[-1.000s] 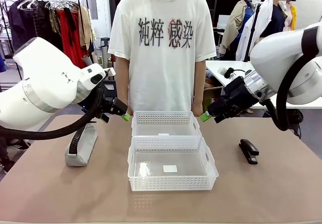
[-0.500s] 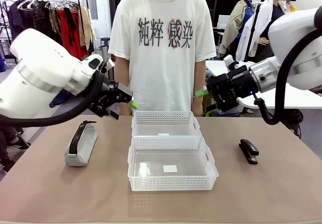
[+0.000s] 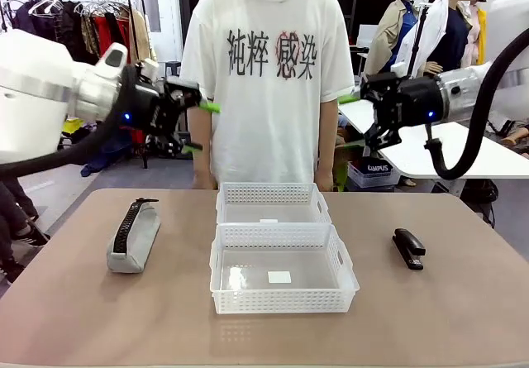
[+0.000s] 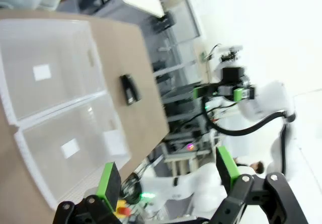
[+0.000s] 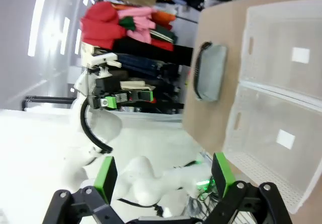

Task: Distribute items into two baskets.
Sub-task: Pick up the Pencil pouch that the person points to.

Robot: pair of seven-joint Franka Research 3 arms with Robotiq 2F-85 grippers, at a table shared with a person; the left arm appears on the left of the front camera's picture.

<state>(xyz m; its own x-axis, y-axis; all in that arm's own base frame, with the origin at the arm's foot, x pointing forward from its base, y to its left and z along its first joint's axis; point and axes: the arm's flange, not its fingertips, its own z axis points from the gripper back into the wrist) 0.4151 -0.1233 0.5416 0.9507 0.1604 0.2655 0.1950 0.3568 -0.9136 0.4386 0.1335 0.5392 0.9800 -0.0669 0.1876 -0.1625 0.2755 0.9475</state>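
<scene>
A grey pouch with a black zipper lies on the table's left side. A small black stapler lies on the right. Two white lattice baskets stand end to end in the middle, the near basket and the far basket, both with nothing in them. My left gripper hangs open high above the table's back left. My right gripper hangs open high at the back right. The left wrist view has its open gripper over the baskets and stapler. The right wrist view has its open gripper over the pouch and baskets.
A person in a white printed T-shirt stands at the far edge, arms hanging down. A clothes rack stands back left. Another table stands back right. Bare tabletop surrounds the baskets.
Both arms rose from table height beside the far basket to chest height. Both grippers stayed open. The pouch, stapler and baskets did not move.
</scene>
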